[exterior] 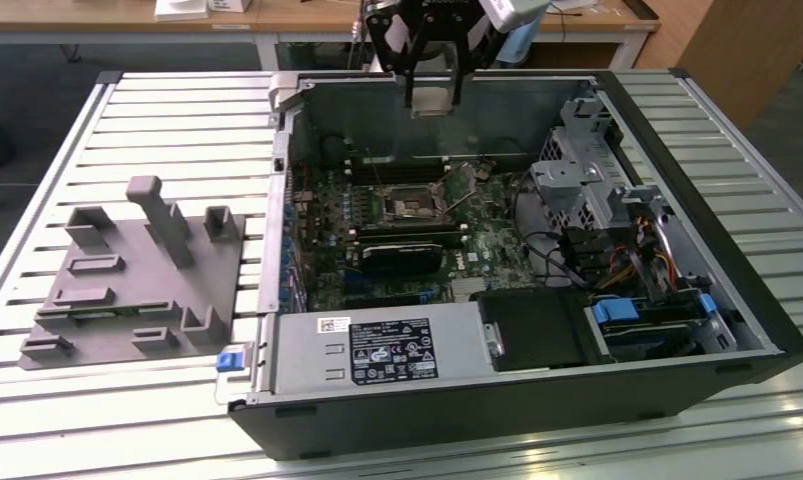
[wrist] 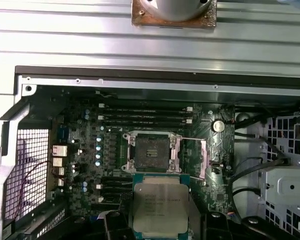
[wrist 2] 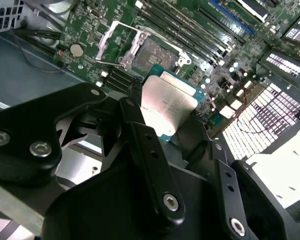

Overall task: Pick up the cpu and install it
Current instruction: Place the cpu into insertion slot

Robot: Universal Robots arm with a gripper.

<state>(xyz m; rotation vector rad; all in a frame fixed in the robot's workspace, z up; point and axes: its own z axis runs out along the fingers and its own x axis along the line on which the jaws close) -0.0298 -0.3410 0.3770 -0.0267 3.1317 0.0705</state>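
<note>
- The cpu (wrist 2: 167, 105) is held by its edges between the black fingers (wrist 2: 142, 140) of the gripper (wrist 2: 167, 117), which are clenched on it. Its silvery top is turned towards the wrist cameras.
- In the exterior view, the gripper (exterior: 429, 95) and the cpu (exterior: 431, 100) are seen raised in the air above the inside of the computer case (exterior: 508, 410), touching nothing inside it.
- In the first wrist view, the cpu (wrist: 160, 207) is seen in front of the socket (wrist: 151, 152), and the two are apart.
- The socket is empty, with its dark contact field laid bare. Its hinged metal plate (wrist: 197, 157) is swung open to one side.
- The socket is set in the green motherboard (wrist: 80, 150). A row of memory slots (wrist: 145, 117) and a coin battery (wrist: 218, 125) are found close to it.
- Within the case, a power supply (exterior: 374, 350) with a label is mounted against the near wall. A drive cage (exterior: 595, 185) is fitted on the exterior view's right.
- The case is laid on its side, open upwards, on a slatted metal table (exterior: 174, 130).
- A grey fixture (exterior: 134, 280) with upright posts is placed on the table just beside the case, on the exterior view's left.
- A wooden desk (exterior: 308, 18) is seen beyond the table.
</note>
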